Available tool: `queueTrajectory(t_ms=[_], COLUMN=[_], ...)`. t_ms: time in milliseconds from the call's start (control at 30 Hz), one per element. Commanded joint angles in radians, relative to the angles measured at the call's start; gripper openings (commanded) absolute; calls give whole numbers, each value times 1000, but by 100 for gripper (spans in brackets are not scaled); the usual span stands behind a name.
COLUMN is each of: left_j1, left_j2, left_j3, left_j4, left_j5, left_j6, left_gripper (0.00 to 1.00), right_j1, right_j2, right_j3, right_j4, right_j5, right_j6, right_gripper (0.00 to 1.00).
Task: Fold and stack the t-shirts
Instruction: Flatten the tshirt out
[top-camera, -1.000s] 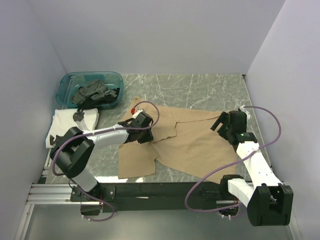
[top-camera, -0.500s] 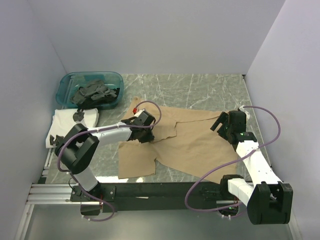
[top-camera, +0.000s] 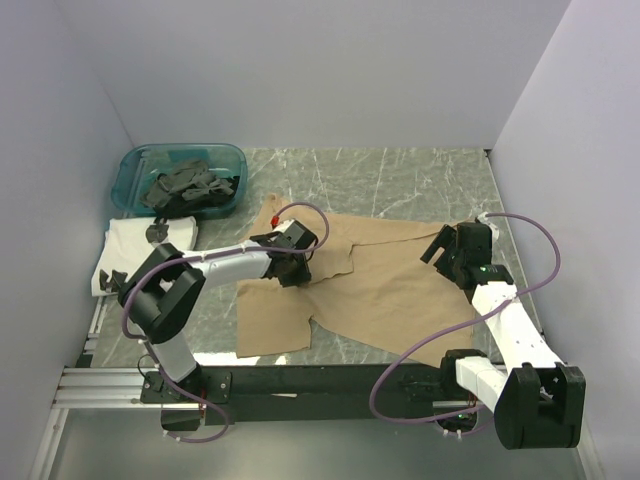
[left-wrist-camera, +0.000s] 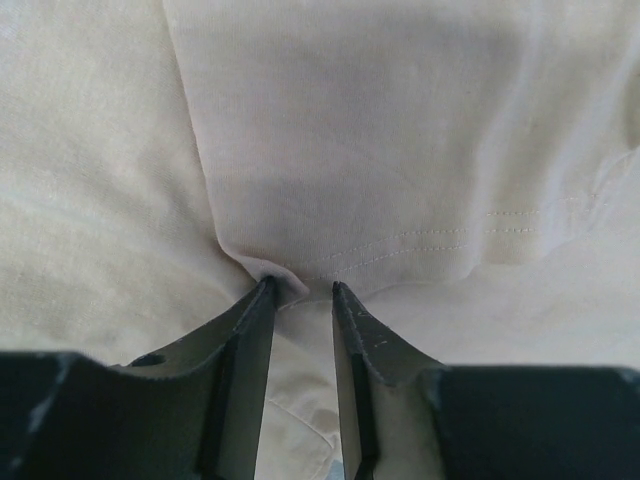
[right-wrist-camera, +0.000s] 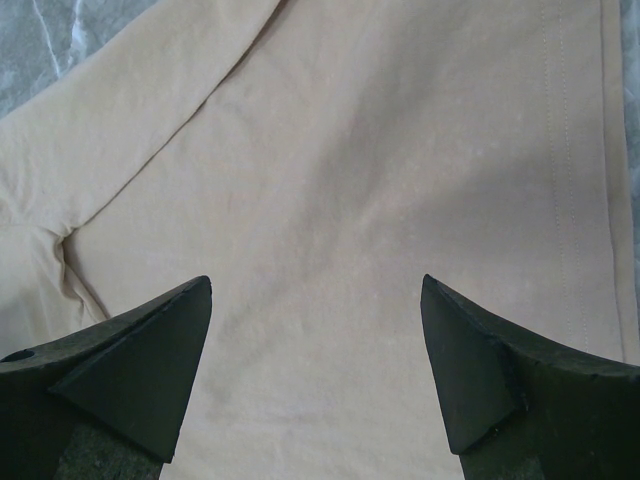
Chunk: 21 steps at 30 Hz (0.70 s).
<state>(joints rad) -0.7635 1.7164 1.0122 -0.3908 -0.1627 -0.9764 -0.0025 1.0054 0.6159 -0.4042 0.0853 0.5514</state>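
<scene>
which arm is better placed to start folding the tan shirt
Left. Its tool pinches a pucker of the tan t-shirt beside a stitched hem, so it could probably pull the fabric over. The right tool hangs open above the fabric, gripping nothing.

My left pincer (left-wrist-camera: 300, 288) has sunk a little, over the plain tan-beige soft fabric t-shirt (top-camera: 400, 290) whose pucker sits between its tips. Behind the pincer my forearm now lies stretched out flatter, and my elbow has swung in closer to the cloth.
</scene>
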Motion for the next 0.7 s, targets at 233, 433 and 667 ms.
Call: queueTrajectory(t_ms=[233,433,667], left_j1=[-19,-23,-23], left_j2=[41,-1,-109], left_j3=[69,59,38], left_j4=[-117,-88,3], left_j5=[-61,-73,-121], left_j6=[10,15,31], left_gripper=[27,1,1], right_j1=[-2,-2,-2], right_j2=[-14,-19,-28], right_j3=[-8,-10,-13], right_j4=[24,25,25], right_j5=[39,42,44], right_j6=[-5,-7,-8], right_gripper=[91,91,91])
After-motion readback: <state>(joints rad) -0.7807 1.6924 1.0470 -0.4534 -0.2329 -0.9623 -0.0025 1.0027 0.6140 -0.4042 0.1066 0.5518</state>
